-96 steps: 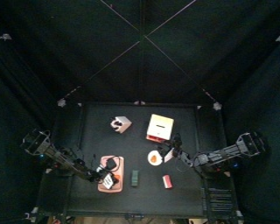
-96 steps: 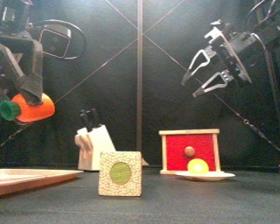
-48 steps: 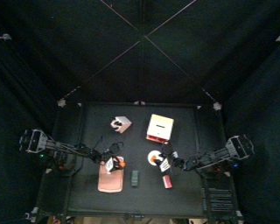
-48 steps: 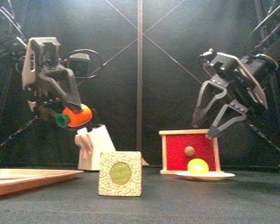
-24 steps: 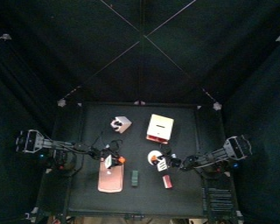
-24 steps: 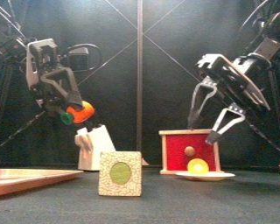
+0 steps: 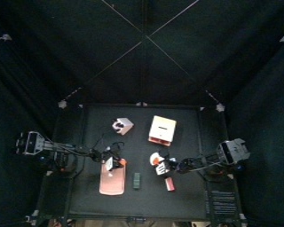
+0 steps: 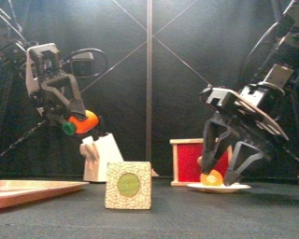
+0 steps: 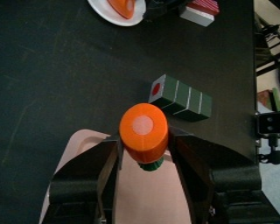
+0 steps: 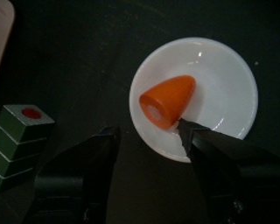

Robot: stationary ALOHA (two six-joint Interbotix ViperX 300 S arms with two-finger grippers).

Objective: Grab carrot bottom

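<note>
While your right gripper (image 10: 149, 144) hangs just above the white plate (image 10: 230, 83) with its jaws spread wide, the orange cone-shaped carrot bottom (image 10: 166, 101) lies on that plate near its middle, its pointed end towards one side and its blunt cut face nearer the jaws. Bring the gripper straight down so one jaw passes on each side of the thick end, not the taper, which would likely slip out as you close. Keep the tips clear of the plate's rim, or you may tip or drag the plate. Close gently and lift straight up. Your left gripper (image 9: 143, 162) is clamped on the carrot top (image 9: 143, 134), an orange piece with a green end, above the pink tray (image 9: 78, 157); hold it there.
</note>
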